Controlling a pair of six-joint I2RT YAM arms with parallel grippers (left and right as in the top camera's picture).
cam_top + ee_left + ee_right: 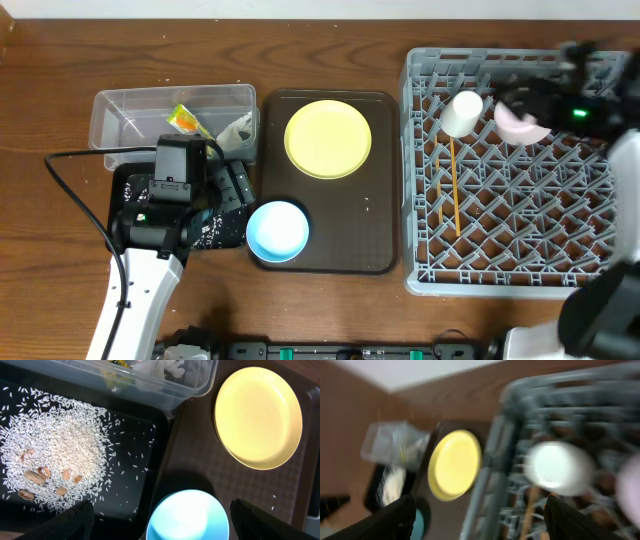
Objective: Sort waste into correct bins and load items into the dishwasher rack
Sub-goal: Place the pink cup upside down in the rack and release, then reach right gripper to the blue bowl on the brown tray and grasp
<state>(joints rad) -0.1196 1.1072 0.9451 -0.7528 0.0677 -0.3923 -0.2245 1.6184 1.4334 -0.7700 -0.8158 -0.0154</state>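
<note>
Light blue bowl sits at the corner of the brown serving tray nearest the left arm, just beside the black tray; yellow plate is on the same serving tray, apart from it; these two look like all that's left to load.

Dishwasher rack already holds the white cup, pink bowl and chopsticks; wrapper and paper scrap are in the clear tub; rice is in the black tray.

Left gripper: jaws spread wide, empty, hovering over the black tray just beside the bowl. Right gripper: over the rack by the pink bowl; view is blurred, but the fingers stand well apart with nothing between.

My read: the bowl is the next pick, by the right arm. Put one finger inside the wall and one outside; take the rim on the side away from the black tray, or the outer finger may catch its lip; the bowl is probably slick, so seat deep and lift straight; set it down clear of the chopsticks.
</note>
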